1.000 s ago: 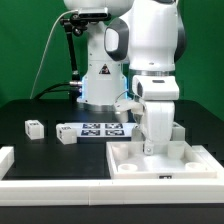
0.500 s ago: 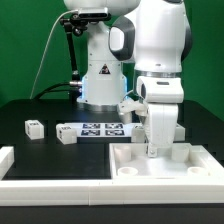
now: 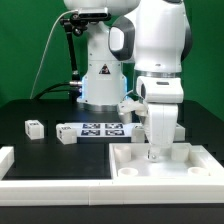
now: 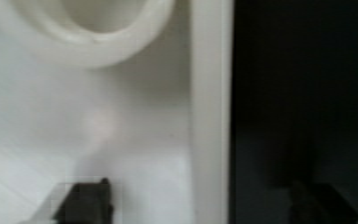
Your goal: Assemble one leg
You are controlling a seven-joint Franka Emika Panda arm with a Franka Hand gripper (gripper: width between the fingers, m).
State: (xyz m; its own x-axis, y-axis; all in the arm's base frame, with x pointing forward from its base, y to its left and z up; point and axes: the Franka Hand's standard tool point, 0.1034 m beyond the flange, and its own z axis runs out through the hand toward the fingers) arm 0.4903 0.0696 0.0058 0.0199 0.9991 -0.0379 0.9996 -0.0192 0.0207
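Observation:
Two small white legs with tags stand on the black table at the exterior view's left, one [image 3: 34, 128] further left and one [image 3: 67, 135] beside the marker board. My gripper [image 3: 154, 152] is far from them, lowered onto the far edge of the large white tray-like piece [image 3: 190, 172]. In the wrist view my gripper [image 4: 202, 203] is open. One dark fingertip [image 4: 87, 202] is over the white piece and the other is over the black table, so they straddle the piece's edge [image 4: 208, 110]. A round hole [image 4: 105, 25] in the piece shows ahead.
The marker board [image 3: 100, 129] lies in front of the robot base. A white part [image 3: 8, 160] sits at the front of the exterior view's left. A white ledge [image 3: 60, 190] runs along the front edge.
My gripper has shifted slightly to the exterior view's right over the tray-like piece. The legs have not moved.

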